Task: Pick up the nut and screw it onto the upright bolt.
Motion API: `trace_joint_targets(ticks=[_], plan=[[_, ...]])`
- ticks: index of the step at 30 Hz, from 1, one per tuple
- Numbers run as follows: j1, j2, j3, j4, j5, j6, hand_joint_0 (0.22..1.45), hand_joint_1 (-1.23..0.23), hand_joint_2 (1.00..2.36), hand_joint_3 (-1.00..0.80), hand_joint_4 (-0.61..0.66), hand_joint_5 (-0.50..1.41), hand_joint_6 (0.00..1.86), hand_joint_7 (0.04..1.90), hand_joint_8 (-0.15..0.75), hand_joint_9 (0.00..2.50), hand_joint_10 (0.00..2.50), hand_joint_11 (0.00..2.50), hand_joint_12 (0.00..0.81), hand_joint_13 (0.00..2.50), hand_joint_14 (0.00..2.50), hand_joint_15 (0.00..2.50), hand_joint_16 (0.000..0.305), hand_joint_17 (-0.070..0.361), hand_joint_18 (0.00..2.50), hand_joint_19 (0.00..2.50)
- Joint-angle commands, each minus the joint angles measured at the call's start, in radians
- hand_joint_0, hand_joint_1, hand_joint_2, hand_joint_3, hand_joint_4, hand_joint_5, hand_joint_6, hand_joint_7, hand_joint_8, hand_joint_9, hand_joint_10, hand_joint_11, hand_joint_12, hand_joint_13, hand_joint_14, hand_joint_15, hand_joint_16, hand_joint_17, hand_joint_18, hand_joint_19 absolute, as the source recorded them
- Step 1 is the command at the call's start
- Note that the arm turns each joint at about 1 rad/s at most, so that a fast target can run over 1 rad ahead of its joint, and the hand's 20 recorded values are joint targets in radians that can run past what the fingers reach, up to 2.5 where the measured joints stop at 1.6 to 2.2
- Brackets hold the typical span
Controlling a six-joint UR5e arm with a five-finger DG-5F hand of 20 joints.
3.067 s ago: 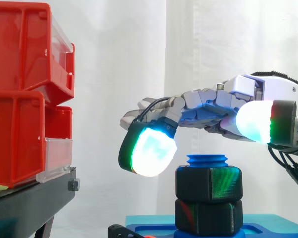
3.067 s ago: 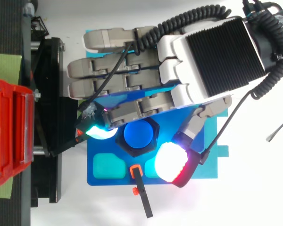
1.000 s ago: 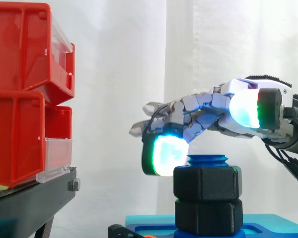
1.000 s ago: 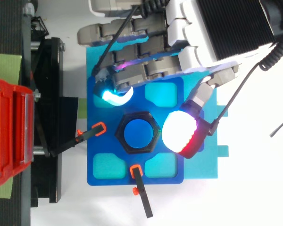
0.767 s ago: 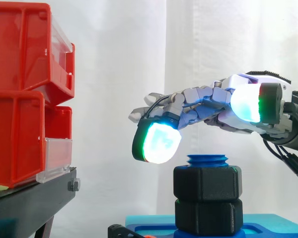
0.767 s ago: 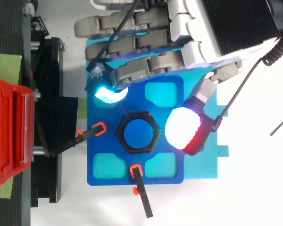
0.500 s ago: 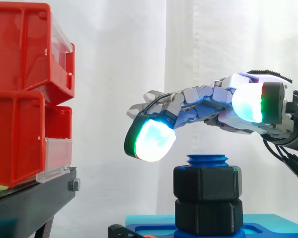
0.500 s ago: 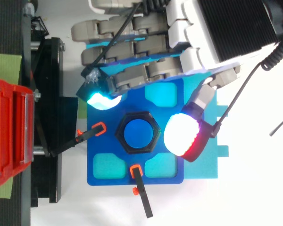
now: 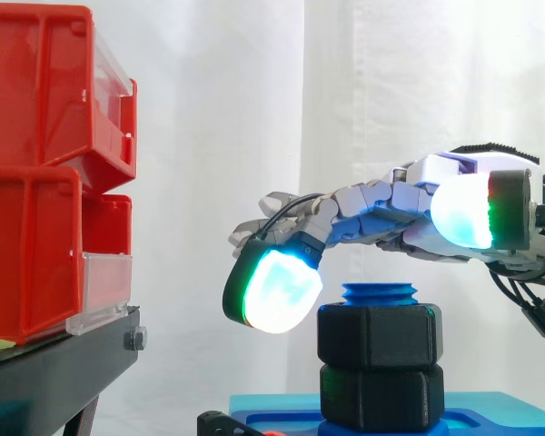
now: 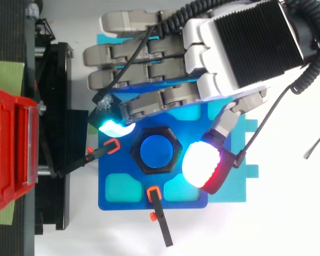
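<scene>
a: where could this go wrong? the nut (image 9: 380, 334) already sits on the upright bolt (image 9: 379, 292). a few blue threads show above it, and a second black hex block (image 9: 380, 396) is right beneath.

b: the likeliest trouble is a poor grip. the robot hand (image 10: 240, 45) hangs above the nut, offset toward the top edge of the top view over the blue base (image 10: 136, 202). if the fingers close from there, a pad may land on a corner of the hex rather than a flat. the nut would then skid instead of turning.

a: and the bolt top?

b: a pad coming down on the threads would press rather than twist. two orange-tipped clamps (image 10: 113, 145) also lie close to the nut, and a sweeping finger could catch one. the nut looks close to the block below, so forcing it further could jam it.

a: how wide is the robot hand?

b: it is spread and relaxed, fingers nearly straight, holding nothing. one glowing fingertip (image 9: 272, 292) hangs just beside the nut's upper edge, on the side of the red bins (image 9: 36, 173). from above, that fingertip looks clear of the nut. the thumb pad (image 10: 202, 165) is just beside the nut on the other side but higher in the side view. so nothing seems to be touched.
</scene>
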Motion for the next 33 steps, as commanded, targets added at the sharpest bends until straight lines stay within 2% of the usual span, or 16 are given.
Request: trace_joint_targets(ticks=[1,4,13,33], plan=[[0.002,0.000,0.000,-0.015,0.006,0.000,0.46,0.02,1.00,-0.50,0.19,-0.16,0.50,0.76,0.206,0.29,0.00,0.00,0.330,0.04,0.00,0.00,0.045,0.101,0.00,0.00],[0.004,0.000,0.000,-0.037,0.006,-0.002,0.47,0.02,1.00,-0.50,0.21,-0.14,0.50,0.81,0.210,0.31,0.00,0.00,0.329,0.05,0.00,0.00,0.045,0.101,0.00,0.00],[0.007,0.000,0.000,-0.043,0.006,-0.006,0.48,-0.02,1.00,-0.50,0.23,-0.11,0.50,1.03,0.234,0.40,0.00,0.00,0.326,0.12,0.00,0.00,0.043,0.097,0.00,0.00],[-0.009,0.000,-0.002,-0.029,0.006,-0.032,0.49,-0.08,1.00,-0.50,0.20,-0.04,0.50,1.35,0.264,0.53,0.00,0.00,0.320,0.21,0.00,0.00,0.041,0.092,0.00,0.00]])
